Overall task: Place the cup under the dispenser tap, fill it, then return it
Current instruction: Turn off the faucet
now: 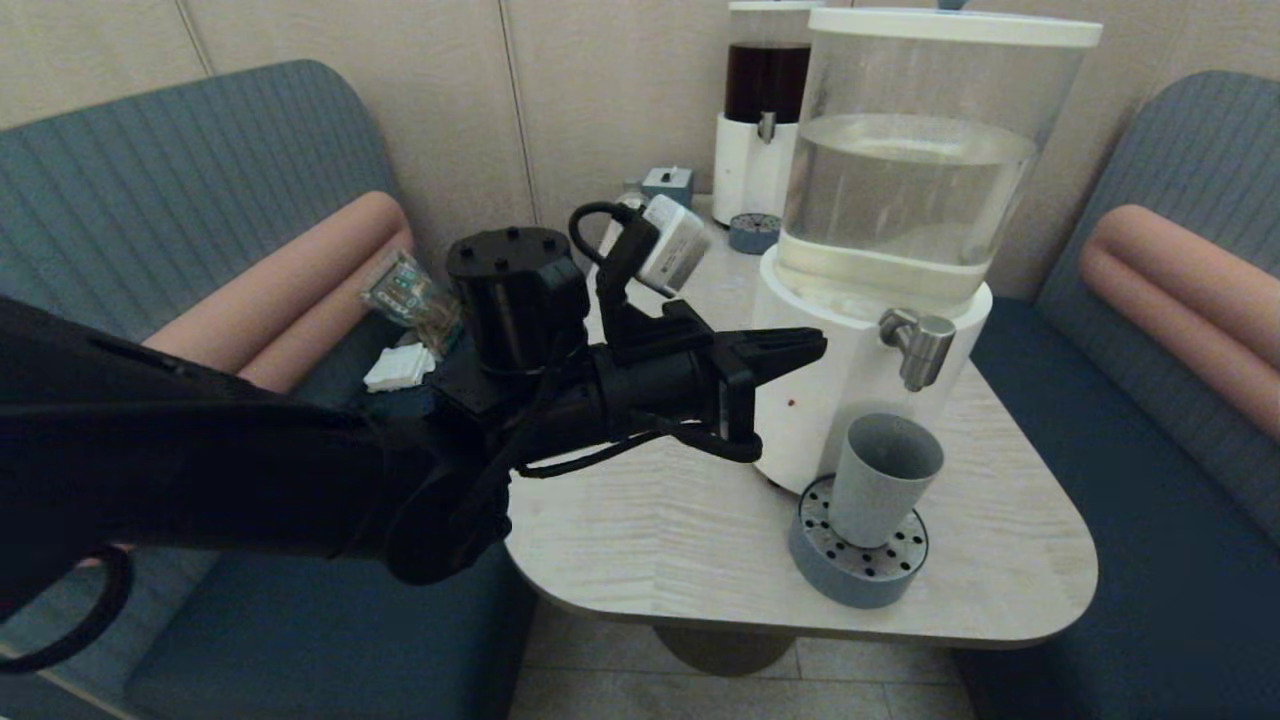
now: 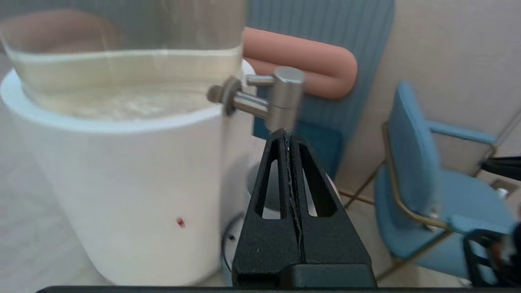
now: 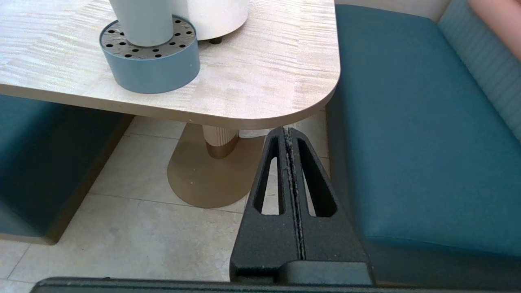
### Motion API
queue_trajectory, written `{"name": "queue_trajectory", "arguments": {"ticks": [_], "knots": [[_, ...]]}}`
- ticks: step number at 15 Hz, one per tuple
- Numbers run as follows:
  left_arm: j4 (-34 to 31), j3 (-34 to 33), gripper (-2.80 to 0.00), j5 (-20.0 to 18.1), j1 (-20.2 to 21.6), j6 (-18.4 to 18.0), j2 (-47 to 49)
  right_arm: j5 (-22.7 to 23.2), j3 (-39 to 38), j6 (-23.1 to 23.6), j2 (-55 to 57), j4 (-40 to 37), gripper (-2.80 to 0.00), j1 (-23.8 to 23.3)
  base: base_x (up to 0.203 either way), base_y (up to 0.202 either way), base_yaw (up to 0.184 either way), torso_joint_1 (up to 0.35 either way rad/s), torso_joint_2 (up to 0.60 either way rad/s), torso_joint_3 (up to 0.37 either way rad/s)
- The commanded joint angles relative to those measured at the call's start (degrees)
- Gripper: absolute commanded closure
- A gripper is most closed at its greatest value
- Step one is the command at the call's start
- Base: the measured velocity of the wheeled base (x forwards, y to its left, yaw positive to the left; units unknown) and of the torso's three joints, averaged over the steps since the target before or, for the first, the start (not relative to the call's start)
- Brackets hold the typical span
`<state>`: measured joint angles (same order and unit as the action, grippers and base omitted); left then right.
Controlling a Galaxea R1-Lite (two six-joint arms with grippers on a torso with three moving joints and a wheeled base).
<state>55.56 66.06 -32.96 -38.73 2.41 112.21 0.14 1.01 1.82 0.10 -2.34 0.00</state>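
Note:
The grey-blue cup (image 1: pixel 882 480) stands upright on the round perforated drip tray (image 1: pixel 858 562), right below the brushed-metal dispenser tap (image 1: pixel 918 345) of the big clear-tank dispenser (image 1: pixel 905 180). My left gripper (image 1: pixel 815 346) is shut with nothing in it, held level in front of the white base to the left of the tap, apart from tap and cup. In the left wrist view its tips (image 2: pixel 286 134) sit just beneath the tap (image 2: pixel 281 99). My right gripper (image 3: pixel 288 131) is shut and empty, parked low beside the table edge; the cup (image 3: pixel 140 20) shows above it.
A second dispenser with dark liquid (image 1: pixel 765 110) and its own small drip tray (image 1: pixel 753 232) stand at the back of the table (image 1: pixel 680 520). Small packets lie on the left bench, and a box (image 1: pixel 410 300) stands at the back left of the table. Blue benches (image 1: pixel 1150 500) flank both sides.

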Motion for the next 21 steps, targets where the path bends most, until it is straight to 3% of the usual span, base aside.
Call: {"name": "queue_trajectory", "arguments": {"ticks": [1, 4, 14, 21], "knots": [[0.4, 2.7, 0.0, -0.1, -0.1, -0.1, 3.4, 0.0, 0.0, 0.0, 0.1, 0.0, 0.0, 0.0, 0.0, 0.0, 0.0, 0.0, 0.0, 0.0], [1.8, 7.3, 0.0, 0.2, -0.3, 0.0, 6.4, 0.0, 0.0, 0.0, 0.1, 0.0, 0.0, 0.0, 0.0, 0.0, 0.0, 0.0, 0.0, 0.0], [1.8, 14.1, 0.0, 2.1, -4.5, 0.1, 10.8, 0.0, 0.0, 0.0, 0.1, 0.0, 0.0, 0.0, 0.0, 0.0, 0.0, 0.0, 0.0, 0.0], [0.7, 19.7, 0.0, 2.6, -4.8, 0.1, 15.0, 0.0, 0.0, 0.0, 0.1, 0.0, 0.0, 0.0, 0.0, 0.0, 0.0, 0.0, 0.0, 0.0]]}}
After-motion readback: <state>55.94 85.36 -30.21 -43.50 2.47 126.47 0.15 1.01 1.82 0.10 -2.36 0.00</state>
